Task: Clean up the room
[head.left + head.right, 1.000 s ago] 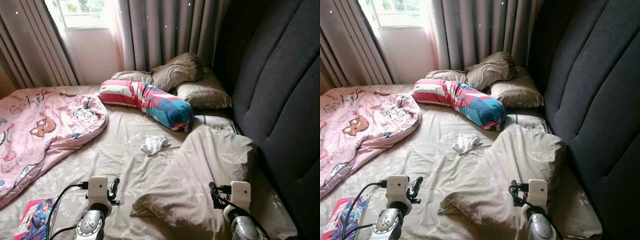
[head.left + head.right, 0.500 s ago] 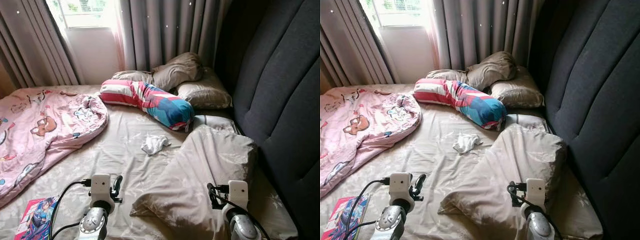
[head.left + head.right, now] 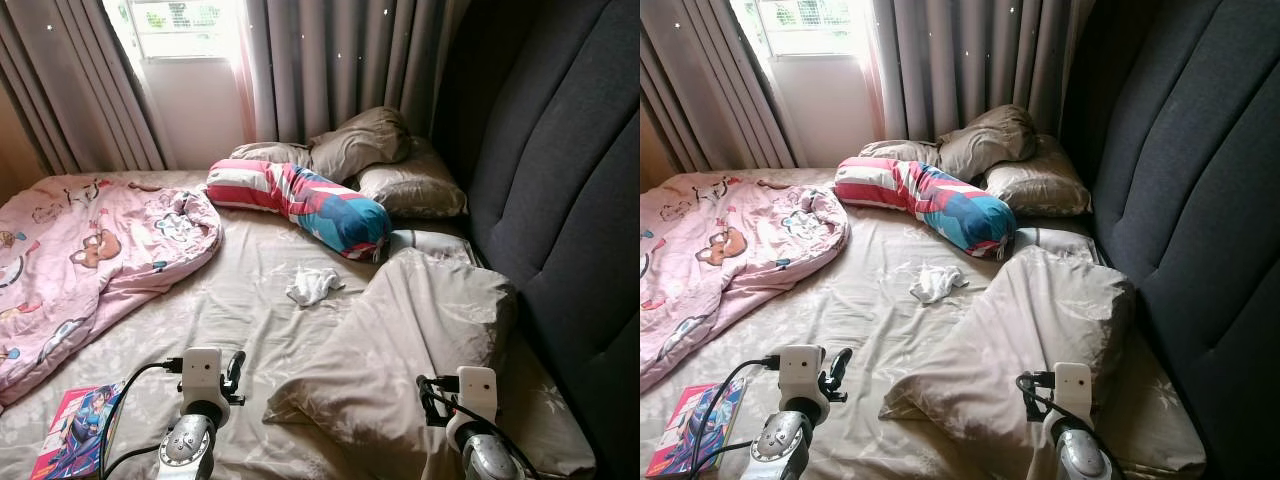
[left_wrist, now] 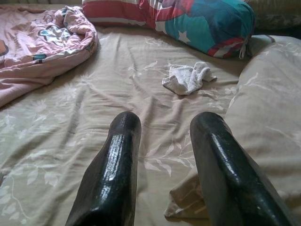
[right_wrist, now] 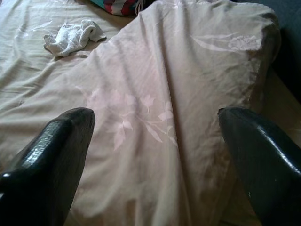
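Grey curtains point(image 3: 330, 70) and a dark headboard point(image 3: 560, 190) frame the bed point(image 3: 250, 300). At 9 o'clock lies a pink quilt point(image 3: 90, 260); at 5 o'clock, a big beige pillow point(image 3: 410, 350). A striped bolster point(image 3: 300, 200) sits at 12 o'clock before more pillows point(image 3: 390, 165). Mid-bed lies a white cloth point(image 3: 313, 286), touching neither gripper. A magazine point(image 3: 80, 440) lies at 7 o'clock. The left gripper point(image 4: 162, 125) hovers over the sheet, jaws apart; the right gripper point(image 5: 155, 120) hovers over the big pillow, jaws wide.
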`<state>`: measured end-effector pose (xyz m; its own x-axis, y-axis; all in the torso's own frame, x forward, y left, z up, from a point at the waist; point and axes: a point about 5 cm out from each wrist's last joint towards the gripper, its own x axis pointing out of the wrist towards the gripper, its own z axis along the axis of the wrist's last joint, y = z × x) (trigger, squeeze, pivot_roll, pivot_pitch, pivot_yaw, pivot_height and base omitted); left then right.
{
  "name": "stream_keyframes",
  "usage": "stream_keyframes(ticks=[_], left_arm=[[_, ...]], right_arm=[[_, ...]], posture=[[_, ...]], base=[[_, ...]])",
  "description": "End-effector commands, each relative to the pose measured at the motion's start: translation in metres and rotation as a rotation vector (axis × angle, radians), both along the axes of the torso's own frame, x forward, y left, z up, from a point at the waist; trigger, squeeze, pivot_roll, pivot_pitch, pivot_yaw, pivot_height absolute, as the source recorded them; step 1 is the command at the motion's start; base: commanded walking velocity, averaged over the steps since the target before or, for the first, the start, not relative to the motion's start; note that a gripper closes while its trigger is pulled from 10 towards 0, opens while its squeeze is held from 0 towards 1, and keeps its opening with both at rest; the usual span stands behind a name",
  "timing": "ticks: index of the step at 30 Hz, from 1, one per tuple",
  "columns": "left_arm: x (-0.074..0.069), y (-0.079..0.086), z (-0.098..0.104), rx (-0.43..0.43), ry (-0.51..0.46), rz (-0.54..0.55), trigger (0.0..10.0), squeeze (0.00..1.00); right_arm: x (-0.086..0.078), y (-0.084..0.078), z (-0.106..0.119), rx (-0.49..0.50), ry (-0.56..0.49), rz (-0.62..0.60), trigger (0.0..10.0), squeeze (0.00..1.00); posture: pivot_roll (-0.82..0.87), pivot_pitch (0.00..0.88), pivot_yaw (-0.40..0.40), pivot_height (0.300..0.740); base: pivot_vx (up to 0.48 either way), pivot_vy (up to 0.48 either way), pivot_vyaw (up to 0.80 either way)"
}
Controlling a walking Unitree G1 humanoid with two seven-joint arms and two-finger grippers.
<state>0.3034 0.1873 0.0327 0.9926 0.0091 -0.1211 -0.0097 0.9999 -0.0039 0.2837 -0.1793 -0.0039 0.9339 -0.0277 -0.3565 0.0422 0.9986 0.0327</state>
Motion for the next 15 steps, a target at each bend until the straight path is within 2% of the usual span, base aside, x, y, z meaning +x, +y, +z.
stream_keyframes(ticks=[1, 12, 15], left_arm=[[0.0007, 0.0007, -0.0011, -0.005, 0.019, -0.001, 10.0, 0.00], [0.0036, -0.0004, 0.0009, -0.009, 0.022, -0.017, 10.0, 0.00], [0.0036, -0.0041, -0.0009, -0.020, 0.040, -0.049, 10.0, 0.00]], right_arm=[[0.0018, 0.0013, 0.0010, 0.004, 0.000, -0.001, 10.0, 0.00], [-0.0028, 0.0003, -0.0060, 0.008, 0.058, -0.006, 10.0, 0.00], [-0.0036, 0.0003, -0.0073, 0.003, 0.070, -0.006, 10.0, 0.00]], posture=[[-0.10, 0.035, 0.011, 0.666], [-0.10, 0.037, 0.015, 0.666], [-0.10, 0.037, 0.015, 0.666]], base=[[0.000, 0.000, 0.00], [0.000, 0.000, 0.00], [0.000, 0.000, 0.00]])
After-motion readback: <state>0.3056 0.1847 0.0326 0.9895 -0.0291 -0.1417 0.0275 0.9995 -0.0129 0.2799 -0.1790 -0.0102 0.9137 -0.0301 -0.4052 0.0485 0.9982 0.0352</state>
